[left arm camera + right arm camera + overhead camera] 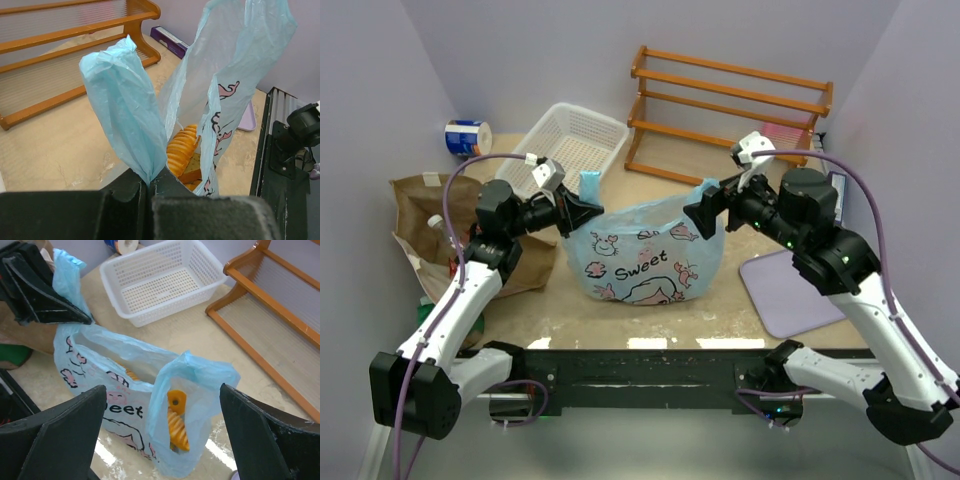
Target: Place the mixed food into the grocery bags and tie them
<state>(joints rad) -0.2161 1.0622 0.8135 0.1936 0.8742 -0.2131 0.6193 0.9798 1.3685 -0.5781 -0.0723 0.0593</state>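
Tightly, left jaws pinch one bag handle [125, 110]; right jaws gape over another.

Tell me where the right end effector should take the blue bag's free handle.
Pinch the free handle at its top, where the loop stands upright and bunched, coming from above. The left end effector holds the other handle up.

- Light blue bag [645, 255] — its walls hide most of the load; orange ridged food [177, 428], a ring-shaped piece and a flat brown-yellow one show at the mouth.
- Brown paper bag [420, 195] — partly behind the left arm [470, 292], contents unreadable.
- Blue-and-white can [124, 245] cut by the right wrist view's top edge.
- Bag handle [125, 110] vanishes between the left gripper's [149, 190] jaws.
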